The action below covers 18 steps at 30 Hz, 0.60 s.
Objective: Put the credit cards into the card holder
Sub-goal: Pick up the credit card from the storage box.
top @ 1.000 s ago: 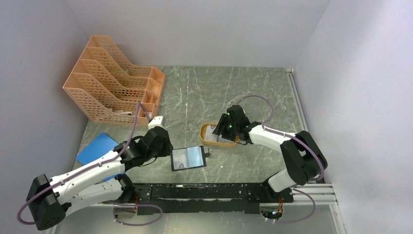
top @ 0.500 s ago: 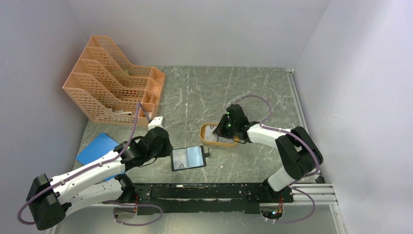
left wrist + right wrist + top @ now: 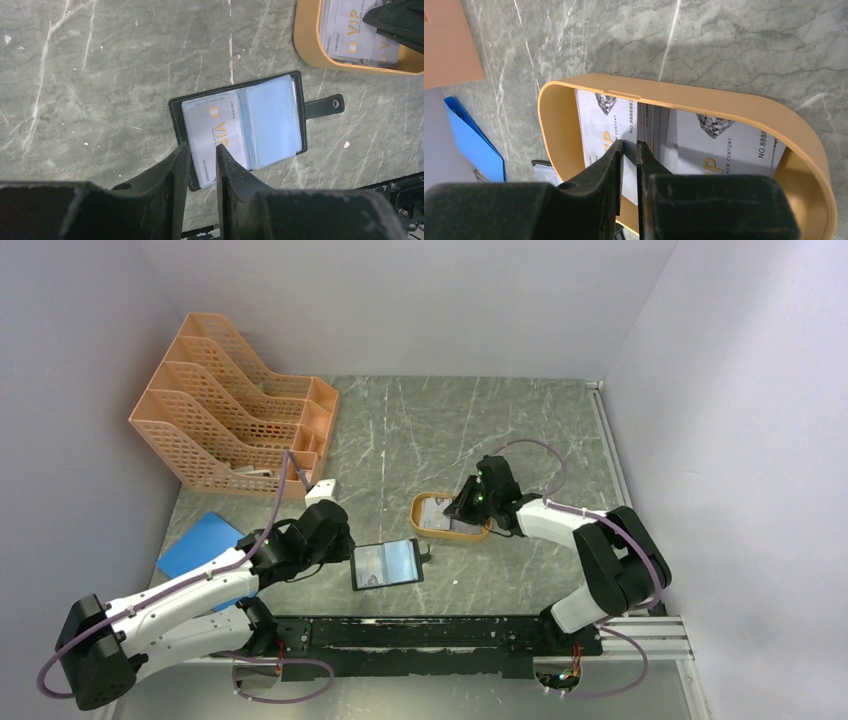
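Top view first: the card holder [image 3: 387,564] lies open and flat on the bench [image 3: 450,430], close to the arm bases, with the orange tray [image 3: 415,512] just off its 1 o'clock corner. The left claw [image 3: 345,552] sits at the holder's 9 o'clock edge.

On the left wrist camera the holder shows well: black cover, clear pockets up, snap tab [image 3: 325,106] sticking out at 3 o'clock. One card [image 3: 212,131] with gold VIP print is tucked in the pocket on the 9 o'clock side. The left claw's jaws are a little parted, with the tips at the holder's 7 o'clock corner and the card's print showing in the gap.

Over to the right arm: the right claw [image 3: 462,508] is down in the tray, where the credit cards [image 3: 606,125] lie overlapping, pale grey with a diamond print. Its fingers [image 3: 613,152] stand a sliver apart right at a card edge. From this angle I cannot tell whether a card is pinched between them.

Elsewhere, a peach file rack [image 3: 235,405] stands at 10 o'clock on the bench, and a blue sheet [image 3: 195,545] lies under the left arm.
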Motion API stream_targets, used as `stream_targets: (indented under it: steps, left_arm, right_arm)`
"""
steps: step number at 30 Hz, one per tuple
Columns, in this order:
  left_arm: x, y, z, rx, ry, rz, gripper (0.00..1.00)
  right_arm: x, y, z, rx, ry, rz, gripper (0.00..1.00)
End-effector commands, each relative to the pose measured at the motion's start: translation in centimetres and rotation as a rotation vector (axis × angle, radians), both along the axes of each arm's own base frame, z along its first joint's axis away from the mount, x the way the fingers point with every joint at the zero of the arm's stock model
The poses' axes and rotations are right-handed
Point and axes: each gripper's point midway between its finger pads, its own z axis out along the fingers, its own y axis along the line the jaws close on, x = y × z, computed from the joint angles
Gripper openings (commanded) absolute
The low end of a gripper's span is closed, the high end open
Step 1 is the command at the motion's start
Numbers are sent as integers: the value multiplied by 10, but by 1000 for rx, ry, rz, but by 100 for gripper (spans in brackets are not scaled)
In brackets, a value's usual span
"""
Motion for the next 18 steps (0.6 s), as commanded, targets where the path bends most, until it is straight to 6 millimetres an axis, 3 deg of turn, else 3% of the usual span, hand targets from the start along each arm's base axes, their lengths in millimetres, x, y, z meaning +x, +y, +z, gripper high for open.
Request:
stream_targets:
  steps: [1, 11, 18]
  left_arm:
    - [1, -5, 3, -21, 1, 0, 31]
    - [2, -5, 4, -24, -2, 2, 31]
    - [1, -3, 5, -26, -4, 6, 31]
  right_arm:
    - [-7, -15, -10, -37, 24, -22, 9]
    - [-8, -12, 10, 6, -1, -14, 0]
    - [-12, -6, 26, 53, -3, 0, 0]
